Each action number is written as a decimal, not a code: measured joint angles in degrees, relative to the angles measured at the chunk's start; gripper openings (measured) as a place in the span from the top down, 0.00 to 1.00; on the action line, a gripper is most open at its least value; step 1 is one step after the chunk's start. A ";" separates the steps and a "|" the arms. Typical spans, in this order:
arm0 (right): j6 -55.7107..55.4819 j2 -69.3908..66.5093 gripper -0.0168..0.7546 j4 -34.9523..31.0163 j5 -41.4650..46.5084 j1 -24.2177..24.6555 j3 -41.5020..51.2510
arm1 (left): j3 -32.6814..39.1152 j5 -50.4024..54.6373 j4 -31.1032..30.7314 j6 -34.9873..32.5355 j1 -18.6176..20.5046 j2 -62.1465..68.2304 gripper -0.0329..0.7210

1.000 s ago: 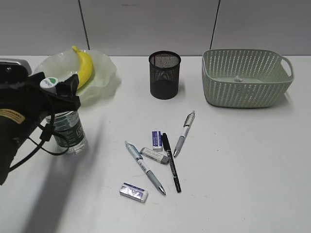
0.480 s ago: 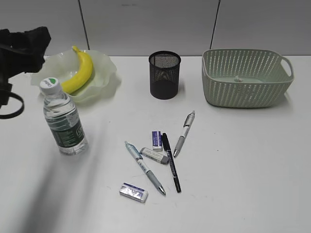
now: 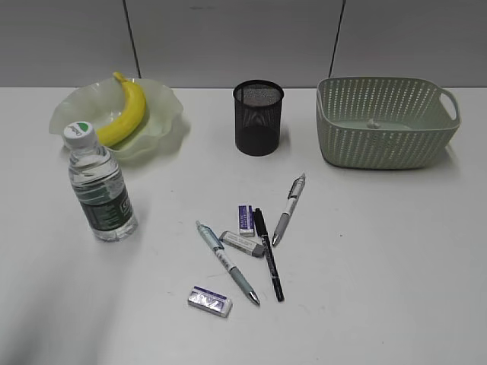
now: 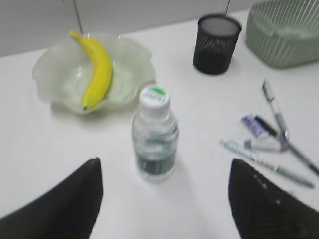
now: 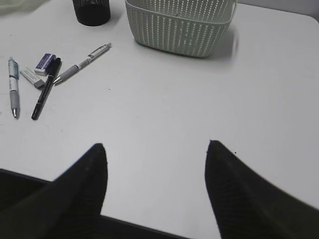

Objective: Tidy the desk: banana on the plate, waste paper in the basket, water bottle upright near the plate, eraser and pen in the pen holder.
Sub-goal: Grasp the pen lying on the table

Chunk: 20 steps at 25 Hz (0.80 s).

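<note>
While both grippers, left [image 4: 162, 199] and right [image 5: 155, 191], hover wide and empty, three slim plastic pens [image 3: 267, 252] (light, stiff, slippery) lie mid-desk, best pinched across their barrels.

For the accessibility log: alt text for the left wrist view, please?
An upright water bottle stands on the white desk between the open left gripper fingers. Behind it a banana lies in the green plate; pens and erasers lie right.

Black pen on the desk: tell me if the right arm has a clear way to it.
Probably yes. The right gripper is open over bare desk, and nothing stands between it and the black pen.
</note>
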<state>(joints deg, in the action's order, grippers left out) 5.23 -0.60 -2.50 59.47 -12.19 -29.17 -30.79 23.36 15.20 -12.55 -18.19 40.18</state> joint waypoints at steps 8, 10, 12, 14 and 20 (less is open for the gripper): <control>0.00 -0.01 0.34 -0.05 0.00 0.00 0.00 | -0.76 26.61 -4.81 2.34 3.04 -11.87 0.18; 0.00 -0.01 0.34 -0.10 0.00 0.00 0.00 | -1.29 31.79 -5.71 3.11 3.04 -14.05 0.18; 0.00 -0.01 0.34 -0.10 0.00 0.00 0.00 | -1.48 36.06 -8.21 4.97 3.04 -16.07 0.19; 0.00 -0.01 0.34 -0.10 0.00 0.00 0.00 | -1.60 39.73 -11.84 8.04 3.04 -18.14 0.22; 0.00 -0.54 0.34 -0.15 0.00 0.00 0.00 | -1.32 39.44 -14.09 10.89 3.04 -23.28 0.27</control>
<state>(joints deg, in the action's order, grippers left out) 5.23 -1.14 -2.65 59.47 -12.19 -29.17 -32.10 62.79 1.12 -1.66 -15.16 16.90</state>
